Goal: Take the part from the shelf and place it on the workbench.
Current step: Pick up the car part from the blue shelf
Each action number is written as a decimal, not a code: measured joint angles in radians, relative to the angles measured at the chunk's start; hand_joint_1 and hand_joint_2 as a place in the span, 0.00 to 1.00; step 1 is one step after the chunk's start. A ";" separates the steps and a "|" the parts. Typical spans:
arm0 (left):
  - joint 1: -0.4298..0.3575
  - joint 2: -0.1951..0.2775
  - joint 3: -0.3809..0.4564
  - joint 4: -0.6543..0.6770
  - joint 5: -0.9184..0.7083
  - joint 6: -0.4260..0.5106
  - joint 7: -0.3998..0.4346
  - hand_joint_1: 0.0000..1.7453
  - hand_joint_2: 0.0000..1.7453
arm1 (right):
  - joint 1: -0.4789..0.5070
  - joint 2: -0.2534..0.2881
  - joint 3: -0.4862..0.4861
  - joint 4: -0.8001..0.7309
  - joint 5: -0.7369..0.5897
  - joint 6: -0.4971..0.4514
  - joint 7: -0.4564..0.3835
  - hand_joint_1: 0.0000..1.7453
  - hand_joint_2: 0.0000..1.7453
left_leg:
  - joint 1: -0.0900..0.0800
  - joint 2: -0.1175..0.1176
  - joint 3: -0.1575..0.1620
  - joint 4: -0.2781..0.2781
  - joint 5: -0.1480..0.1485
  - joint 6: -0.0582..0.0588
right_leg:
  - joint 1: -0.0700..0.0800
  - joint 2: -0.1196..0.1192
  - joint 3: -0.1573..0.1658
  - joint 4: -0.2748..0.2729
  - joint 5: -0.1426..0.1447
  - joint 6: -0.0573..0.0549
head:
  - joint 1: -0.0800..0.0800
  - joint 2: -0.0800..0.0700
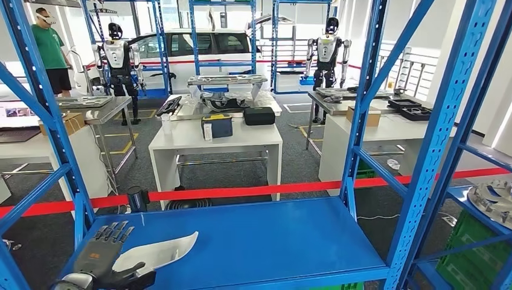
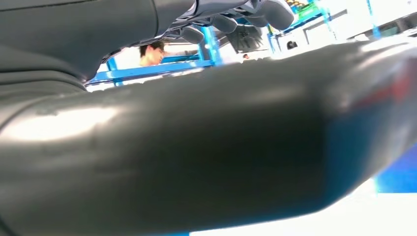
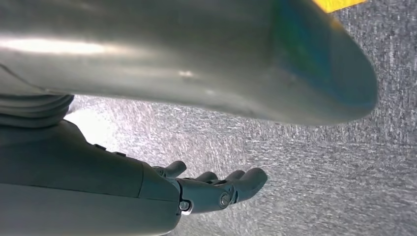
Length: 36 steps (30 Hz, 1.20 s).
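Note:
A white, flat, pointed part (image 1: 160,252) lies on the blue shelf board (image 1: 265,241) at its near left. My left hand (image 1: 102,254) is at the part's left end, with its fingers stretched flat along the far side and its thumb (image 1: 134,279) on the near side. The fingers are not closed on it. In the left wrist view the thumb (image 2: 196,147) is large and close, and the fingers (image 2: 246,14) stand apart from it. My right hand (image 3: 147,189) hangs over grey carpet, fingers (image 3: 231,187) loosely bent and holding nothing.
Blue shelf uprights (image 1: 368,103) and diagonal braces frame the bay. Red tape (image 1: 241,192) runs across behind the shelf, and a white table (image 1: 241,140) with boxes stands beyond it. A silvery round part (image 1: 492,202) lies on the neighbouring shelf. A person in green (image 1: 51,51) stands far left.

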 joint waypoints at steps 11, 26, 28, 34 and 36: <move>-0.010 -0.021 0.001 -0.010 0.002 0.013 -0.029 0.00 0.00 | 0.004 0.015 0.000 0.002 -0.003 0.000 -0.007 0.00 0.00 | 0.011 -0.005 0.013 0.036 -0.044 -0.061 | -0.018 0.009 0.086 -0.226 0.122 -0.026 | -0.003 0.000; -0.012 -0.016 0.017 -0.018 0.036 0.009 -0.045 0.00 0.00 | 0.005 0.018 0.000 0.002 0.000 0.001 -0.009 0.00 0.00 | 0.012 -0.004 0.023 0.021 -0.043 -0.072 | -0.008 0.010 0.090 -0.226 0.114 -0.038 | -0.003 0.000; -0.012 -0.016 0.017 -0.018 0.036 0.009 -0.045 0.00 0.00 | 0.005 0.018 0.000 0.002 0.000 0.001 -0.009 0.00 0.00 | 0.012 -0.004 0.023 0.021 -0.043 -0.072 | -0.008 0.010 0.090 -0.226 0.114 -0.038 | -0.003 0.000; 0.012 -0.011 0.017 -0.017 0.037 0.042 -0.073 0.00 1.00 | 0.005 0.019 0.000 0.002 0.001 0.003 -0.009 0.00 0.00 | 0.012 -0.004 0.024 0.022 -0.043 -0.072 | -0.009 0.010 0.095 -0.230 0.115 -0.037 | -0.003 0.000; 0.049 -0.009 0.017 -0.016 0.040 0.060 -0.107 0.00 1.00 | 0.005 0.019 0.000 0.002 0.003 0.008 -0.006 0.00 0.00 | 0.011 -0.004 0.024 0.023 -0.044 -0.071 | -0.009 0.009 0.099 -0.236 0.118 -0.033 | -0.003 0.000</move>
